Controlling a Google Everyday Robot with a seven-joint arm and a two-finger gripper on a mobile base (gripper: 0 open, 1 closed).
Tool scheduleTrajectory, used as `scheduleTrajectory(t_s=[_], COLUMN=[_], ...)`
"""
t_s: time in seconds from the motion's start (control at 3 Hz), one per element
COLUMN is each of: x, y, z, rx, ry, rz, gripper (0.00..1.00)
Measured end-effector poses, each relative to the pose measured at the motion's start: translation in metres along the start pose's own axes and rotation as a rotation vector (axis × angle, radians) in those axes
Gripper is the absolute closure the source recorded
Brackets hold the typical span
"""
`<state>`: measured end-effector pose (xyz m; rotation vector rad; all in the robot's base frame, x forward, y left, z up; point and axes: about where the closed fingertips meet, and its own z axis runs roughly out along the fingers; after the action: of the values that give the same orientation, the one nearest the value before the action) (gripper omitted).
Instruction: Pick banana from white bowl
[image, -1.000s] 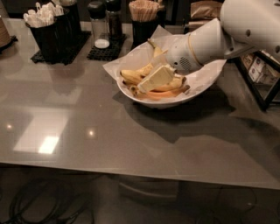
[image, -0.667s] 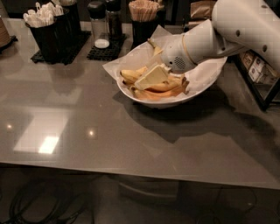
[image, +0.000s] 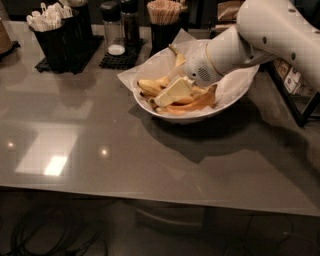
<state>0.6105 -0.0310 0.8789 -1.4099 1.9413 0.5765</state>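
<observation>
The white bowl (image: 235, 97), lined with crinkled white paper, stands at the back middle of the grey table. Several bananas lie in it. A yellow banana (image: 149, 86) with a dark end lies at the bowl's left side and runs under the gripper. An orange-tinted banana (image: 197, 104) curves along the front rim. Another banana (image: 179, 58) points up at the back. My gripper (image: 172, 92) reaches in from the right and is down among the bananas, on top of the yellow one. It hides the middle of the pile.
Behind the bowl stand a black holder of straws (image: 164, 20), shakers (image: 115, 30) on a black mat and a black caddy of cutlery (image: 60, 30). A dark rack (image: 300, 95) is at the right edge. The table's front edge (image: 150, 197) runs across below.
The gripper has shifted slightly left and down inside the bowl. The orange-tinted banana has moved slightly, its right end now higher.
</observation>
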Motion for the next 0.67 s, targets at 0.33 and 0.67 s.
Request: scheduleTrajectory(t_s=[0.33, 0.67], x=[0.0044, 0.0051], y=[-0.0005, -0.0014], z=[0.0008, 0.0003], rx=[-0.006, -0.007], ry=[0.01, 0.014], rz=[0.013, 0.019], gripper=[0.29, 0.39])
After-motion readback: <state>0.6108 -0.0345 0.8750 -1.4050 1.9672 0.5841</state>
